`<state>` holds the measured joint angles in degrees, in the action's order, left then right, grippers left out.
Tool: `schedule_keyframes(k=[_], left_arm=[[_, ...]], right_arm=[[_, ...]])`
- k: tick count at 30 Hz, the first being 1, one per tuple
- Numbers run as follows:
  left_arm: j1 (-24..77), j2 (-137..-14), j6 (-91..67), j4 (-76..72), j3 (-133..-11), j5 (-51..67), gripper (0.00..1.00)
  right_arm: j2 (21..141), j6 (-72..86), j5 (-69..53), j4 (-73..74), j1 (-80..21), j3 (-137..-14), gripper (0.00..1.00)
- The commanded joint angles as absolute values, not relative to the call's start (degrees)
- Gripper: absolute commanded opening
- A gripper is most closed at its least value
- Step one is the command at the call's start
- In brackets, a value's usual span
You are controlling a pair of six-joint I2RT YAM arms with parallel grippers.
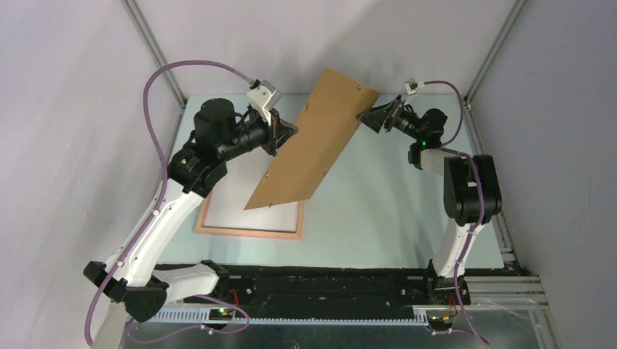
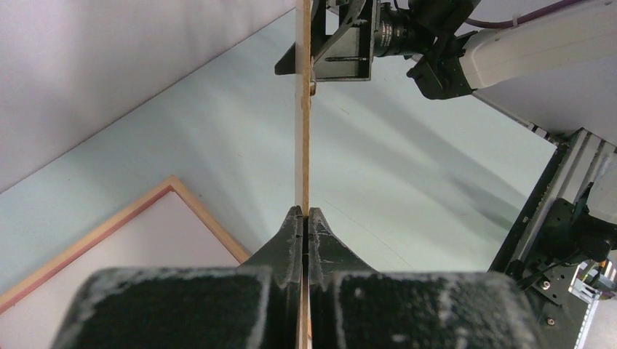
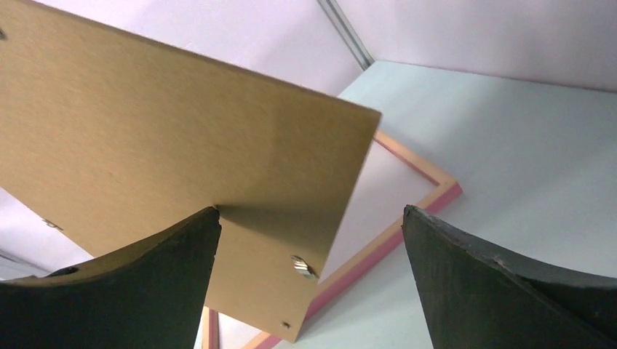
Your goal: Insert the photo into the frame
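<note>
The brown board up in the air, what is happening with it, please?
The left gripper is shut on an edge of the brown backing board and holds it tilted above the table. The right gripper is wide open at the board's far corner, not clamping it. The pink frame lies flat below, with a white surface inside; whether that is the photo's back cannot be told.

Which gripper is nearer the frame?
Left. The left gripper, shut on the backing board, hangs above the frame near its far right corner. The right gripper, open at the board's upper end, is farther off to the right.
</note>
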<state>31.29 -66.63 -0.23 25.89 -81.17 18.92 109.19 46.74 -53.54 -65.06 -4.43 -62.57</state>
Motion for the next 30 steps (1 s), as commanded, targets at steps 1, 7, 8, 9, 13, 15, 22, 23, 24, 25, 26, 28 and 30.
schedule_keyframes(k=[1, 7, 8, 9, 13, 15, 22, 23, 24, 25, 26, 28, 30], left_arm=[[30.71, -66.51, -1.83, 28.13, -79.64, 20.89, 0.0], [30.67, -66.92, -1.66, 27.88, -79.21, 21.36, 0.0], [30.67, -66.96, -1.58, 27.82, -78.97, 21.47, 0.0], [30.67, -67.01, -1.58, 27.84, -78.91, 21.46, 0.0], [30.63, -67.04, -1.37, 27.85, -78.15, 22.0, 0.09], [30.66, -67.07, -1.22, 27.8, -77.87, 22.2, 0.13], [30.65, -67.73, -1.14, 27.76, -76.66, 22.67, 0.22], [30.69, -67.83, -1.14, 27.73, -76.73, 22.59, 0.22], [30.68, -68.07, -1.08, 27.75, -76.86, 22.59, 0.22], [30.68, -68.18, -1.07, 27.83, -77.2, 22.63, 0.22], [30.67, -68.44, -1.15, 27.85, -77.49, 22.65, 0.22], [30.65, -68.87, -1.41, 27.84, -78.27, 22.9, 0.22], [30.72, -69.04, -1.53, 27.78, -79.12, 23.19, 0.21]], right_arm=[[110.16, 51.42, -54.97, -72.93, -4.83, -66.06, 1.0], [108.74, 54.93, -56.27, -74.78, -4.83, -66.1, 0.95], [108.31, 55.61, -56.35, -75.03, -4.83, -66.09, 0.94], [108.12, 55.93, -56.65, -75.09, -4.83, -66.14, 0.93], [107.17, 56.86, -56.87, -75.21, -4.71, -66.09, 0.92], [106.64, 57.12, -56.9, -75.23, -4.6, -66.09, 0.92], [105.71, 57.69, -56.76, -75.21, -4.85, -66.09, 0.91], [105.44, 57.86, -56.85, -75.23, -4.9, -66.14, 0.9], [105.32, 57.85, -57.04, -75.19, -4.87, -66.12, 0.9], [105.15, 57.95, -57.08, -75.09, -4.93, -66.14, 0.9], [105.04, 58.06, -57.21, -75.07, -4.97, -66.12, 0.9], [104.71, 58.23, -57.29, -75.06, -5.05, -66.1, 0.89], [104.43, 58.31, -57.47, -74.95, -5.16, -66.09, 0.89]])
